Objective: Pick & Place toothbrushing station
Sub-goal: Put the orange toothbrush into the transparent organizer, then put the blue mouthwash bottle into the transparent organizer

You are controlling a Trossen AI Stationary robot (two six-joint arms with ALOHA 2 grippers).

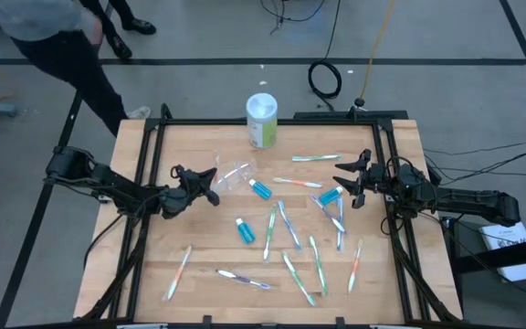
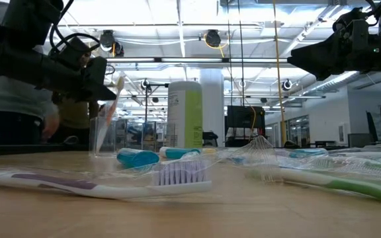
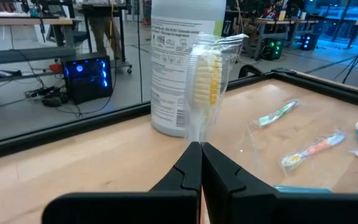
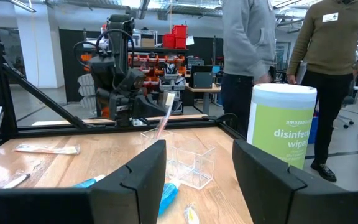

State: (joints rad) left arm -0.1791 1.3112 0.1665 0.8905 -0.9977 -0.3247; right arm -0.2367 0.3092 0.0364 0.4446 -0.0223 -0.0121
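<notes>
My left gripper [image 1: 210, 181] is over the table's left half, shut on a wrapped orange toothbrush [image 3: 207, 68]. A clear plastic container [image 1: 236, 174] rests on the table just right of it. The toothbrush's lower end [image 2: 100, 147] reaches down at the container [image 2: 111, 137]; whether it is inside, I cannot tell. Several toothbrushes [image 1: 286, 239] and three blue tubes [image 1: 261, 189] [image 1: 245, 230] [image 1: 330, 195] lie flat on the table. My right gripper [image 1: 350, 178] waits open above the table's right side, touching nothing. My left gripper pinches the toothbrush between its two shut fingertips [image 3: 191, 163], on the neck below the bristle head [image 3: 197, 134]. The fingers come roughly level from the table's left and lie across the brush. The brush stands steeply tilted, head up, its handle [image 2: 108, 116] slanting down below the fingers.
A white and green wipes canister [image 1: 261, 119] stands at the far edge, just beyond the container. A black frame [image 1: 153, 137] runs round the table. People stand beyond the far edge [image 4: 247, 43] and at the far left [image 1: 62, 46].
</notes>
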